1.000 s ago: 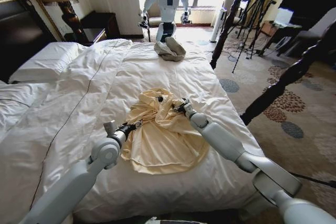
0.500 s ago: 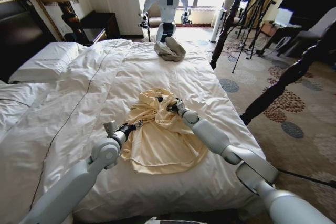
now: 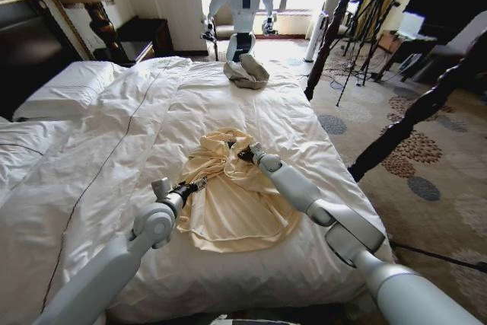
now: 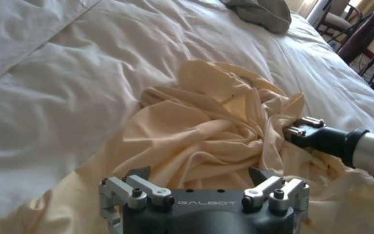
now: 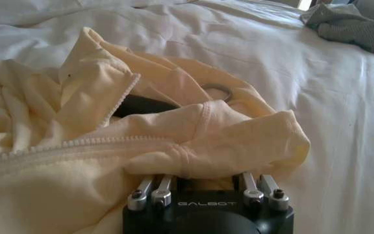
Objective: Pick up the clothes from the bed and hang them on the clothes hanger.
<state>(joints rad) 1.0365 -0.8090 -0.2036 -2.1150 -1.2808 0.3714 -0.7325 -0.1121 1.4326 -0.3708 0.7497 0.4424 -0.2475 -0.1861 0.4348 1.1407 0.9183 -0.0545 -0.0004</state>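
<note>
The shirt (image 3: 232, 192) lies crumpled mid-bed, toward the foot, on the white duvet of the bed (image 3: 114, 135). Its long axis runs roughly across the bed: bunched collar end farther from the robot, wider hem spread toward it. In the right wrist view a dark shape (image 5: 141, 105) w/ a thin metal loop peeks out between the folds by the collar; prob. the hanger, but too little shows to be sure.

The right gripper (image 3: 247, 153) is at the far, bunched end, pushed into the folds. In its wrist view the fabric covers the fingertips, so can't tell if they're spread or pinching cloth. The left gripper (image 3: 195, 185) sits at the shirt's left edge, low over the cloth, fingers spread apart, nothing between them.

Key relation: the bunched collar end is right at the right gripper, so that arm is nearer to the part that matters for a lift; the shirt body lies just ahead and to the right of the left gripper.

A grey cloth bundle (image 3: 246, 71) lies well apart, near the far edge.
</note>
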